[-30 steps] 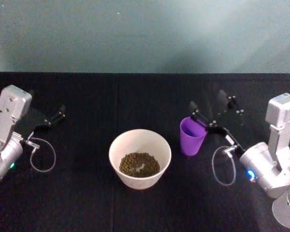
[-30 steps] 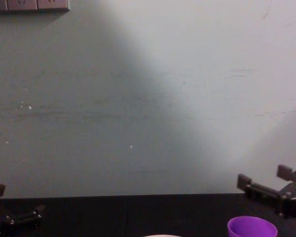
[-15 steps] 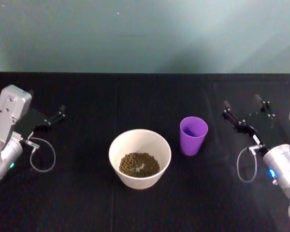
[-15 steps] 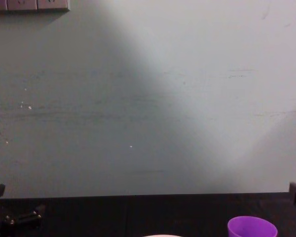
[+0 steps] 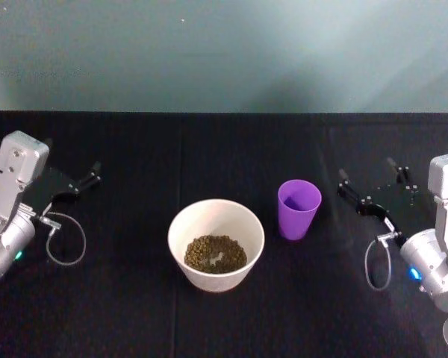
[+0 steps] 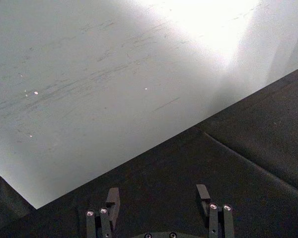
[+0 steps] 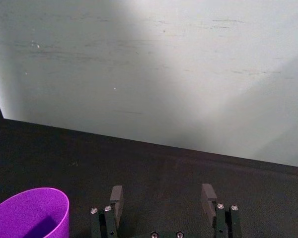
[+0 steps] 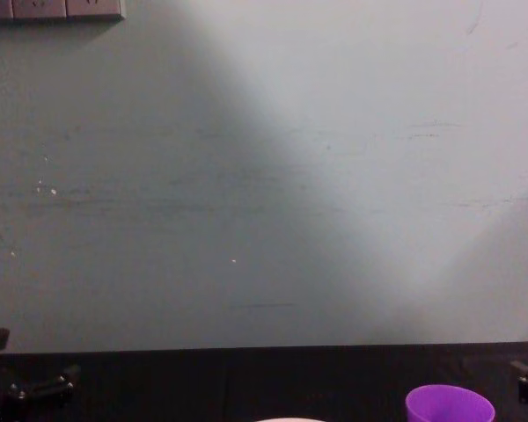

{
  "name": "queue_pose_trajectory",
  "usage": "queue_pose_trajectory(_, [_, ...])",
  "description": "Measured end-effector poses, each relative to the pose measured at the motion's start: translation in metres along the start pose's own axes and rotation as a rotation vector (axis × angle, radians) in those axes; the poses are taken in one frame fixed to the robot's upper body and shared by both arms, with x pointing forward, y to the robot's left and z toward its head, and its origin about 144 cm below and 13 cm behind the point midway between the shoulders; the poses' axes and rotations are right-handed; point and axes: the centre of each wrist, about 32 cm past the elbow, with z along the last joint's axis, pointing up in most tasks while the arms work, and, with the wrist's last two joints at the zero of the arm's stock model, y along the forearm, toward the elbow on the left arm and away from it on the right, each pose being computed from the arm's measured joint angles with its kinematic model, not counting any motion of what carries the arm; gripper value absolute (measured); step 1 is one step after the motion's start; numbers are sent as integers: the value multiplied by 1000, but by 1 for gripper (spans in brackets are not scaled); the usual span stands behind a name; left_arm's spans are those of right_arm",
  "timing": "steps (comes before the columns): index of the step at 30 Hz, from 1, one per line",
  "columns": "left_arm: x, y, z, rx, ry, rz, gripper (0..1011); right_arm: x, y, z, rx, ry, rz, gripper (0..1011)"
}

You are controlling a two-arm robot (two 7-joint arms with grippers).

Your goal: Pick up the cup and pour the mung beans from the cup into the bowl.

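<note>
While the small bright purple plastic cup point(image 5: 299, 209) stands upright on the black cloth-covered table point(image 5: 134, 313), the right gripper point(image 5: 366, 182) hovers just off to the cup's right with its two black fingers spread wide and nothing between them; the cup sits apart from those fingertips, on the side nearer the middle of the table, and in the right wrist view its purple rim point(image 7: 30, 212) lies to one side of the parted fingers point(image 7: 116, 198) rather than between them; beyond the cup from this gripper, close to the cup but not touching it, rests the white round bowl point(image 5: 216, 244), holding a layer of greenish-brown mung beans point(image 5: 215, 253) in its bottom; the left gripper point(image 5: 73, 173) sits parked well away on the far side of the bowl, its fingers point(image 6: 112, 197) likewise held apart over bare black cloth; in the chest view the cup's rim point(image 8: 450, 403) shows against the black cloth
</note>
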Motion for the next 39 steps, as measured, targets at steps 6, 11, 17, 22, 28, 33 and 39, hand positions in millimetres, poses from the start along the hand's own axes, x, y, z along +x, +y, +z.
queue_pose_trajectory(6, [0,0,0,0,0,0,1000,0,0,0,2,1,0,1003])
queue_pose_trajectory(11, [0,0,0,0,0,0,1000,0,0,0,3,2,0,1003])
queue_pose_trajectory(17, [0,0,0,0,0,0,1000,0,0,0,5,3,0,1003])
queue_pose_trajectory(22, [0,0,0,0,0,0,1000,0,0,0,6,4,0,1003])
queue_pose_trajectory(28, [0,0,0,0,0,0,1000,0,0,0,7,5,0,1003])
queue_pose_trajectory(33, [0,0,0,0,0,0,1000,0,0,0,7,5,0,1003])
queue_pose_trajectory(39, [0,0,0,0,0,0,1000,0,0,0,7,5,0,1002])
